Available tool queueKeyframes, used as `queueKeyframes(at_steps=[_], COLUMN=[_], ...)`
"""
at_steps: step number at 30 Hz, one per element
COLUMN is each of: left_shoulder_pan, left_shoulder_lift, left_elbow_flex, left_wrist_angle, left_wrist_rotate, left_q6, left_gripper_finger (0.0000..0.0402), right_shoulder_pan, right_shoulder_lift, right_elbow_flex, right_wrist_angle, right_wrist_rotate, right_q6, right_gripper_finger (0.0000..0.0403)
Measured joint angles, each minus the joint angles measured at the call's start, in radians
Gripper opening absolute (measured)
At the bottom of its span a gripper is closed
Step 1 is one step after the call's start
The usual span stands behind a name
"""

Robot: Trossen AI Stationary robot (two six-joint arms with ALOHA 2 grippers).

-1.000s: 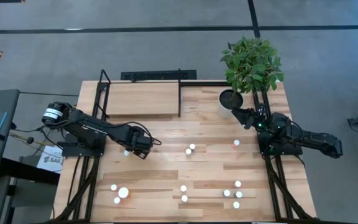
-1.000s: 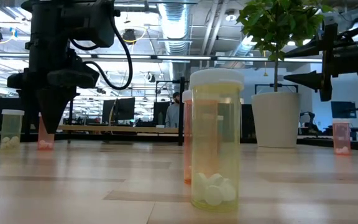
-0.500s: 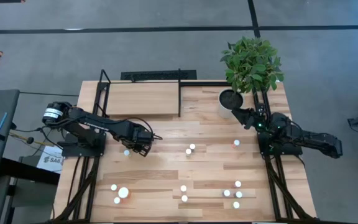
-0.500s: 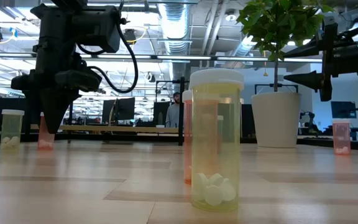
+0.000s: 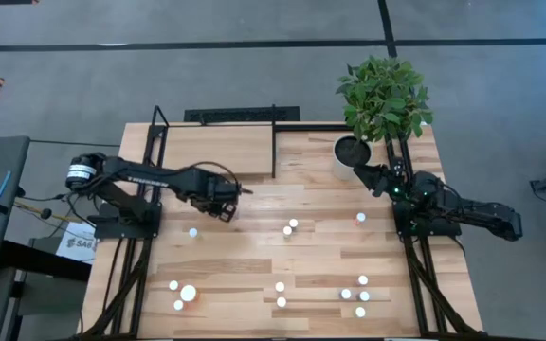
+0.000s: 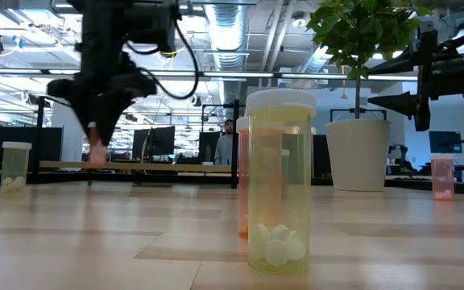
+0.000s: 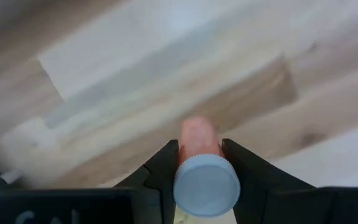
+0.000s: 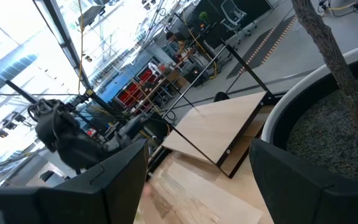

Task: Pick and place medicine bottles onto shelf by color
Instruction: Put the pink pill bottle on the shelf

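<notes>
My left gripper (image 5: 226, 203) is shut on a red-orange bottle with a white cap (image 7: 206, 184), above the table just in front of the shelf (image 5: 218, 150). The low view shows the bottle (image 6: 97, 153) in the air. My right gripper (image 5: 369, 178) waits open and empty beside the white plant pot (image 5: 351, 152). Several other white-capped bottles stand on their bases on the table: one (image 5: 193, 231) near the left gripper, two (image 5: 291, 227) mid-table, one (image 5: 360, 218) at the right, and several along the near edge. A larger white one (image 5: 188, 294) is among those. My left gripper pinches the bottle's red-orange body (image 7: 197, 138) just below the cap, one finger (image 7: 169, 160) on each side. The fingers come from above, pointing down along the bottle. The bottle sits cap-up in the hold, lifted clear of the table.
A potted plant (image 5: 384, 95) stands at the table's far right corner. The shelf's black uprights (image 5: 273, 142) rise at the far left. A yellowish bottle (image 6: 279, 181) stands close to the low camera, with a red one behind it. A person shows in the room beyond.
My left gripper has risen and gone toward the table's far edge and a little right, toward the shelf. It carries the red-orange bottle, which has lifted clear of the table. The yellowish bottle beside it has stayed in place.
</notes>
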Motion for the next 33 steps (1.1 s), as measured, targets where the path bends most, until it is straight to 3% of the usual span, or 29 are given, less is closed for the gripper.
queueKeyframes(at_steps=[9, 20, 33], left_shoulder_pan=[0.190, 0.453, 0.744], left_shoulder_lift=[0.000, 0.000, 0.049], left_elbow_flex=[0.099, 0.101, 0.100], left_wrist_angle=[-0.024, -0.010, 0.056], left_wrist_rotate=[-0.032, -0.014, 0.028], left_q6=[0.072, 0.154, 0.139], left_gripper_finger=[0.0097, 0.0097, 0.0097], right_shoulder_pan=[0.000, 0.000, 0.000], right_shoulder_lift=[0.000, 0.000, 0.000], right_elbow_flex=[0.000, 0.000, 0.000], right_wrist_angle=[0.000, 0.000, 0.000], right_wrist_rotate=[0.000, 0.000, 0.000], right_q6=[0.000, 0.000, 0.000], right_gripper_finger=[0.0302, 0.0302, 0.0302])
